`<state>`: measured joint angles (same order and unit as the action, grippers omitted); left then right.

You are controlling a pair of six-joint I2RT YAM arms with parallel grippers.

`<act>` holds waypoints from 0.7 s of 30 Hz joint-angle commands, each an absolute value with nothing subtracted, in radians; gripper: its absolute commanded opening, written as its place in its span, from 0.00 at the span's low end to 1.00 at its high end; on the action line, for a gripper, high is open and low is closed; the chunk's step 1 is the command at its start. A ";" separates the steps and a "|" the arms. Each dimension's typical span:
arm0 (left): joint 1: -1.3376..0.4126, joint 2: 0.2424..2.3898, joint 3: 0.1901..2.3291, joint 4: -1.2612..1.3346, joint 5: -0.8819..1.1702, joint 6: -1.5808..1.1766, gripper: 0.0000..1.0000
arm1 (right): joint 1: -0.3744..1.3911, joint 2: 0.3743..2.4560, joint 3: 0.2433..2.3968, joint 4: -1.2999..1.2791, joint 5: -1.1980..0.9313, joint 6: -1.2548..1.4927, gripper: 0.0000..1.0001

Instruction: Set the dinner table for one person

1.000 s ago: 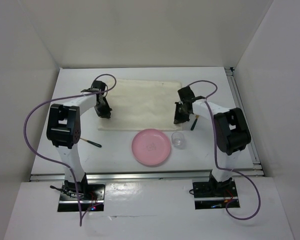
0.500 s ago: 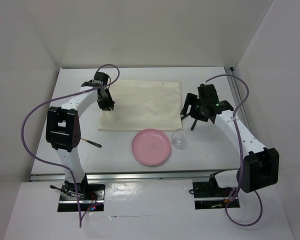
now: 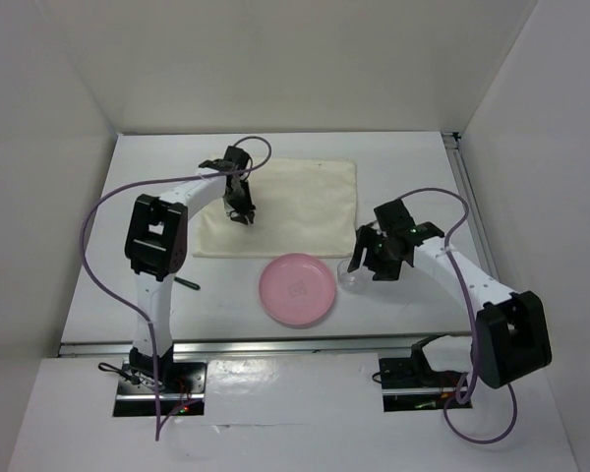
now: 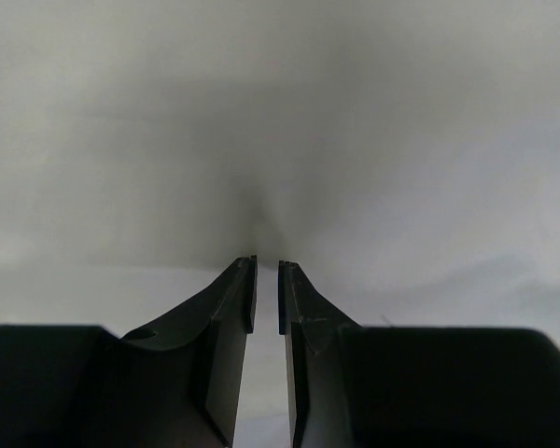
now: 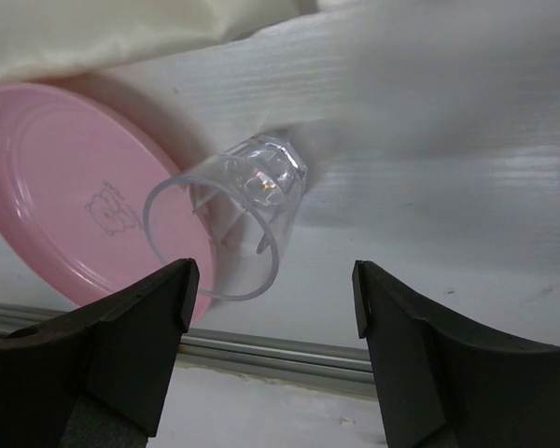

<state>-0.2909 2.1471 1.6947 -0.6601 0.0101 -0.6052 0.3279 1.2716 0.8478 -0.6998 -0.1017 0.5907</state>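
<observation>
The dinner table (image 3: 413, 167) is a white top with a cream cloth mat (image 3: 295, 202) spread at the back. A pink plate (image 3: 297, 289) lies in front of the mat, and a clear cup (image 3: 352, 278) stands at its right rim. My right gripper (image 3: 369, 261) hovers open just right of the cup. In the right wrist view the cup (image 5: 229, 229) sits ahead of the left finger, with nothing held in the right gripper (image 5: 271, 275). My left gripper (image 3: 241, 211) is low over the mat's left part; the left gripper (image 4: 266, 266) shows a narrow, empty gap.
A black utensil (image 3: 187, 284) lies on the table at the left, partly behind the left arm. A metal rail (image 3: 467, 197) runs along the right edge, and another rail (image 5: 261, 350) lines the near edge. White walls enclose the table.
The right gripper opened, left the mat's right edge and moved toward the cup. The left gripper slid right along the mat and its jaws parted slightly.
</observation>
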 commanded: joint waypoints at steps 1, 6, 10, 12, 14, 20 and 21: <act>-0.317 2.168 1.736 -0.666 0.055 -0.600 0.34 | 0.354 1.298 0.838 -0.643 -0.120 0.621 0.77; -0.366 2.180 1.747 -0.615 0.078 -0.618 0.34 | 0.376 1.328 0.828 -0.612 -0.109 0.630 0.60; -0.393 2.244 1.802 -0.645 0.078 -0.618 0.33 | 0.376 1.347 0.819 -0.603 -0.086 0.630 0.37; -0.403 2.253 1.802 -0.646 0.092 -0.618 0.31 | 0.376 1.347 0.830 -0.624 -0.063 0.630 0.24; -0.413 2.253 1.764 -0.623 0.103 -0.627 0.30 | 0.376 1.336 0.868 -0.669 -0.020 0.640 0.05; -0.443 2.221 1.652 -0.565 0.135 -0.638 0.30 | 0.376 1.312 1.092 -0.801 0.066 0.580 0.00; -0.443 2.221 1.640 -0.565 0.135 -0.638 0.28 | 0.376 1.327 1.126 -0.801 0.075 0.571 0.00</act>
